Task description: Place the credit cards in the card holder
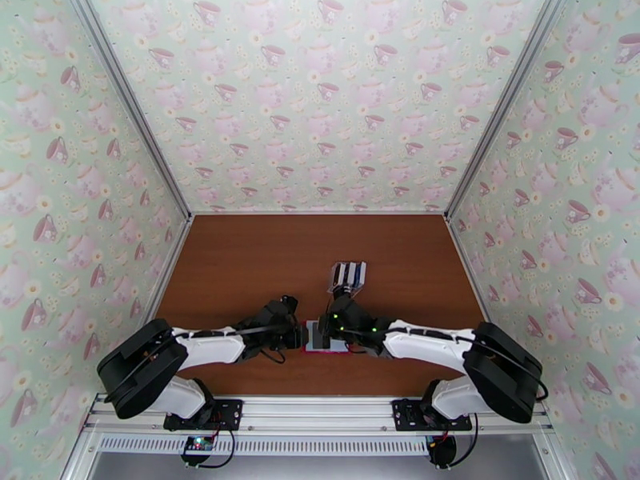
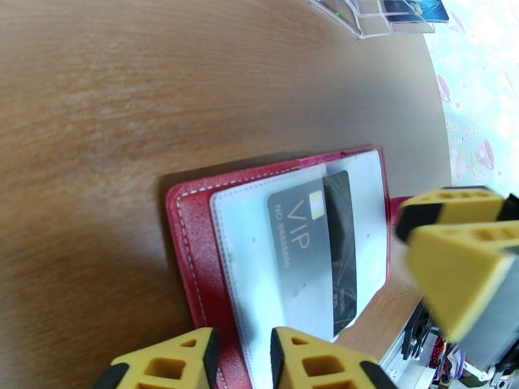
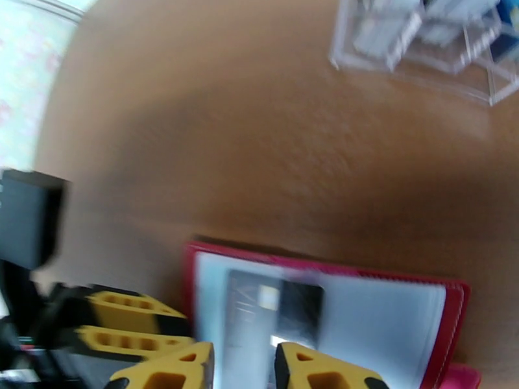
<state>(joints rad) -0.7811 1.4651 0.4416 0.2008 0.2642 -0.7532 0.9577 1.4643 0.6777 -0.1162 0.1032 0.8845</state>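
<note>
**Black card half-seated; exposed edge faces the right arm**

- Red card holder (image 2: 191,254) lies open and flat on the table (image 1: 240,266), near the front edge. It sits between the two claws, pale pocketed inside up.
- Black VIP card (image 2: 311,247) lies on the inside panel. The part with the lettering looks greyed, as if under the clear sleeve. A darker strip along one long side looks uncovered. My read: partly in, not fully seated.
- Key relation: the card's long axis runs roughly parallel to the holder's spine, and one long side faces the left gripper (image 2: 245,348). The uncovered strip is on the side away from that claw, toward the right arm. Any seating push would go across the short axis, from the right arm's side toward the left.
- Right gripper (image 3: 245,361): fingers spread, hovering right over the card with nothing between them. It's the nearer claw to the exposed edge.
- Left gripper: fingers slightly parted at the holder's near edge, and the edge runs through the gap. Can't tell whether it pinches the cover or just sits above it. Looks like it's there to brace.
- Other credit cards (image 2: 418,6) stand in the clear rack (image 3: 415,66), beyond the holder and well apart from it. The rack is on the right arm's side of centre, so the right arm is the nearer one for the next pick.
</note>
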